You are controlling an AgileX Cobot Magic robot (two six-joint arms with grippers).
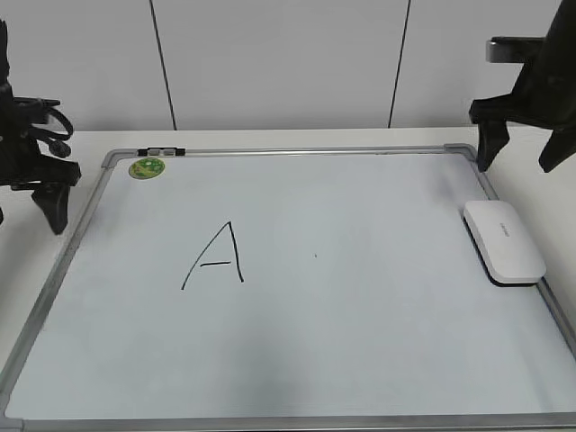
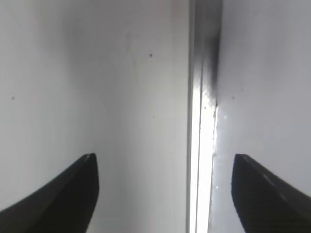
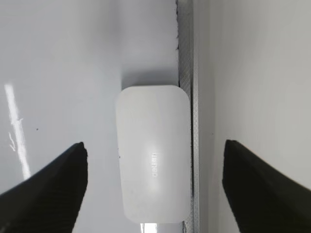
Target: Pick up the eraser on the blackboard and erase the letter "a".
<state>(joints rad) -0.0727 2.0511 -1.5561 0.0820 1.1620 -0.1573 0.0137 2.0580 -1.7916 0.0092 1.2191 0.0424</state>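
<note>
The blackboard (image 1: 360, 360), in truth a white board in a grey metal frame, lies flat on the pale worktop (image 1: 270, 138). On its surface there is one large capital "A" (image 1: 216, 258) drawn in black marker, left of the middle, and a round green sticker (image 1: 147, 167) near the far left corner. A small lowercase "a" I cannot find on the board; only a tiny dark speck shows right of the capital. The eraser (image 1: 503, 241), a smooth white slab with faint grey lettering on top, lies on the board at the right side, its long edge just beside the frame. The right hand (image 1: 520, 148) hangs above the far right corner of the board, with its two dark fingers wide apart and nothing between them; in the right wrist view the eraser (image 3: 153, 153) sits below the open gap. The left hand (image 1: 40, 184) is outside the left edge of the board, over the worktop, and its fingers are also spread apart and hold nothing.
</note>
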